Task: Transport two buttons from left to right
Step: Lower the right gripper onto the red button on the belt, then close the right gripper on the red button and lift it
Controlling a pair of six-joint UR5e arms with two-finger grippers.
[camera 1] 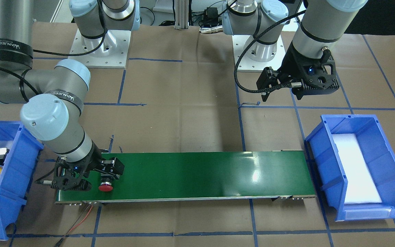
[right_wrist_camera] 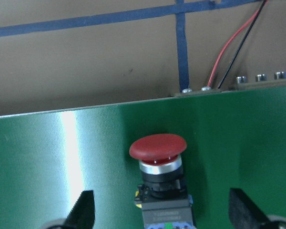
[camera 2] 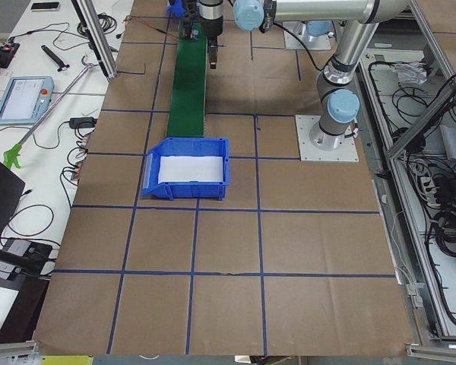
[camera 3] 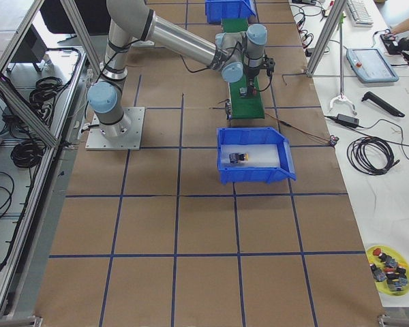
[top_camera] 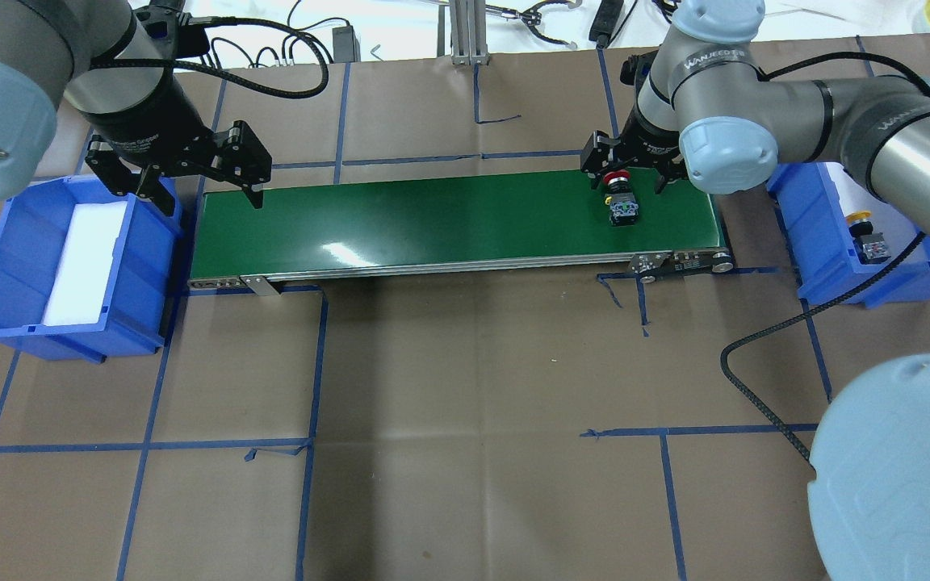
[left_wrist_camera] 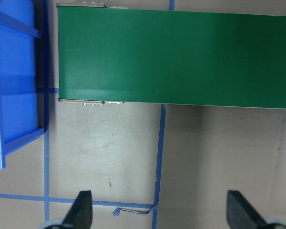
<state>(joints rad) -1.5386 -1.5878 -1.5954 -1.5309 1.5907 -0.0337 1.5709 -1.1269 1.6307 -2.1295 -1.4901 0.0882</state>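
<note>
With my right hand (right_wrist_camera: 163, 212) released astride the red button (right_wrist_camera: 158, 160), lying on its side at the right end of the green belt (top_camera: 433, 218), and the yellow button (top_camera: 865, 230) in the blue bin (top_camera: 796, 234), I judge it light, rigid, slick-capped, so I'd clamp the blocky body.

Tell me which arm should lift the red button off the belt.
Right. The right gripper, open, straddles the red button at the belt's right end, beside the bin that holds the yellow button. The left gripper hangs open at the belt's other end.
</note>
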